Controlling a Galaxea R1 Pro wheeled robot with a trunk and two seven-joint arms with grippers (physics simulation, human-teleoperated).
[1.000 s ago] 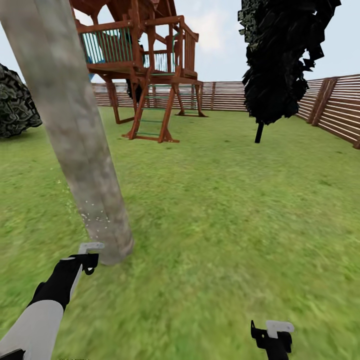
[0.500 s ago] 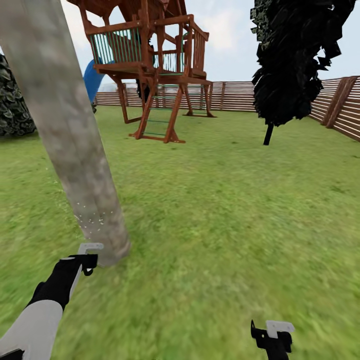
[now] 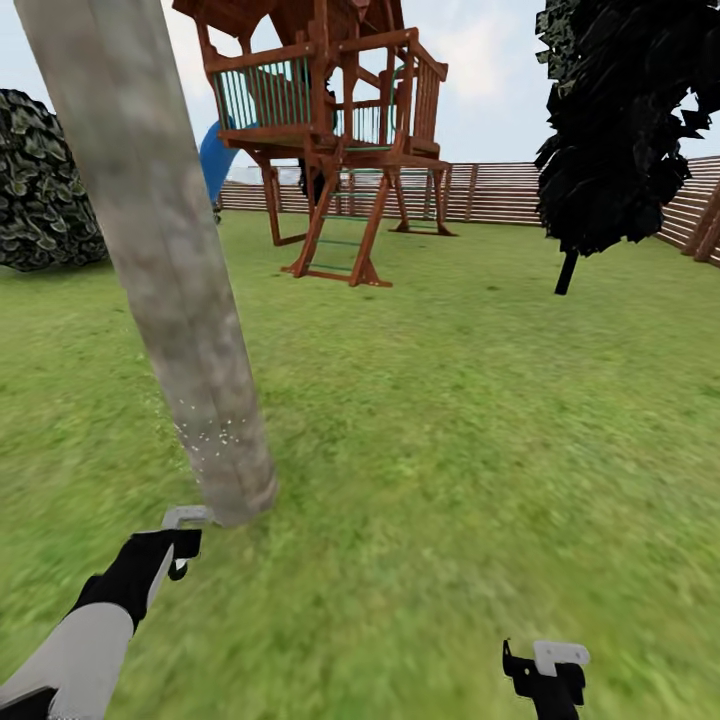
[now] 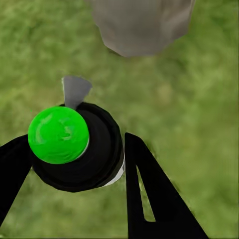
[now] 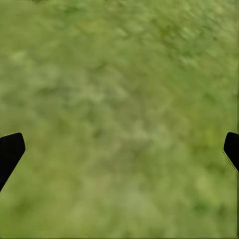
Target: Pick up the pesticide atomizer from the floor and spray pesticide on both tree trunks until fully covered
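My left gripper is shut on the pesticide atomizer, a small black bottle with a bright green round top and a grey nozzle. In the left wrist view the black fingers press both sides of the bottle, with the nozzle toward the trunk base. The pale grey-tan tree trunk leans up and left from its foot just beyond that gripper. Whitish pesticide specks dot its lower part. My right gripper hangs open over bare grass, low at the right.
A brown wooden play tower with a ladder and a blue slide stands mid-lawn. A near-black tree is at the right, a dark bush at the left. A slatted fence closes the back.
The whole view has swung left, so the play tower and dark tree sit further right. My left gripper now sits lower in the view, slightly further from the trunk's foot.
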